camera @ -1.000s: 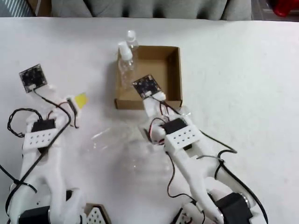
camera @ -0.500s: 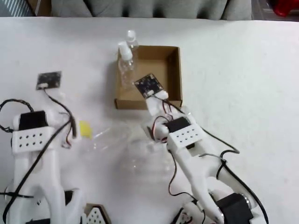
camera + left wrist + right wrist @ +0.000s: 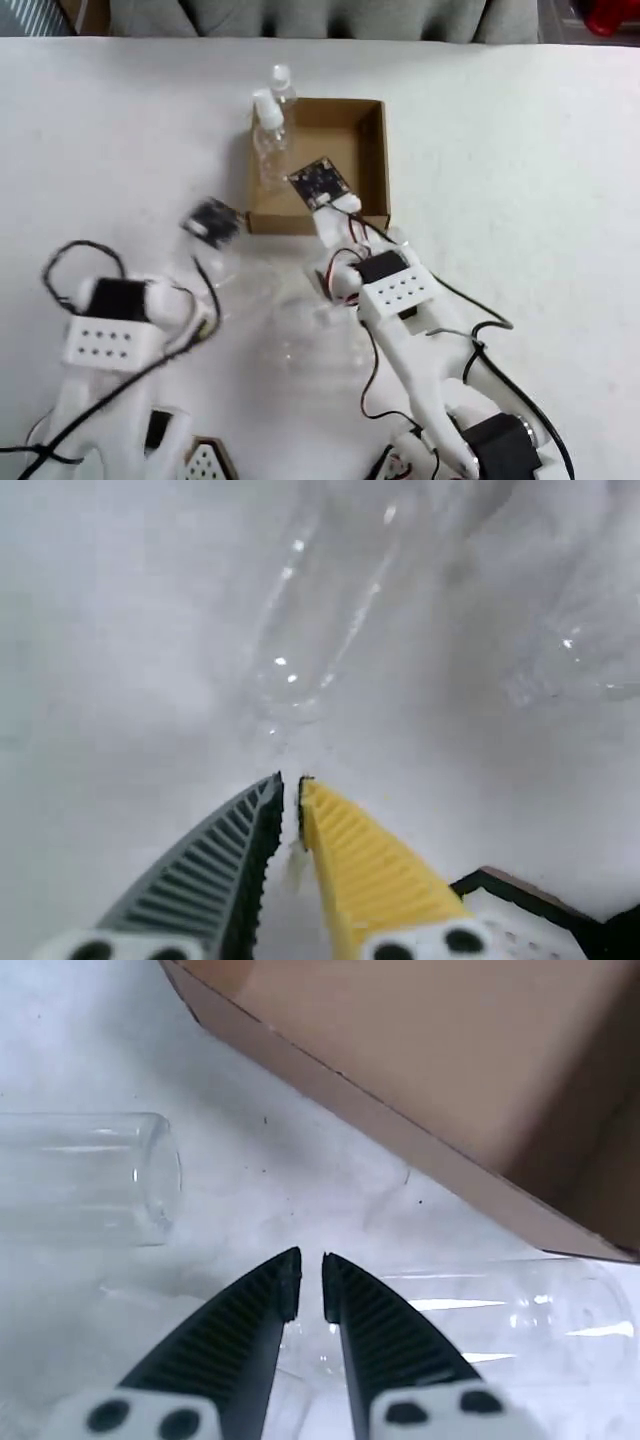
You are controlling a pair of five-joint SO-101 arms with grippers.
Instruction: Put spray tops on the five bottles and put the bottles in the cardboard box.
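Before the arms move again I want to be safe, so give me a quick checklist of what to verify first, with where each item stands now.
1. Left tool empty: cannot tell. It is shut, and a pale bit shows between its fingers.
2. Right tool empty: ok. It is shut on nothing, above a lying bottle.
3. Box has room: ok. Most of its floor is bare.
4. Lying bottles have spray tops: not ok, as far as the high view shows. No white tops are seen on them.
5. Capped bottles inside the box: ok. They stand at its left wall.
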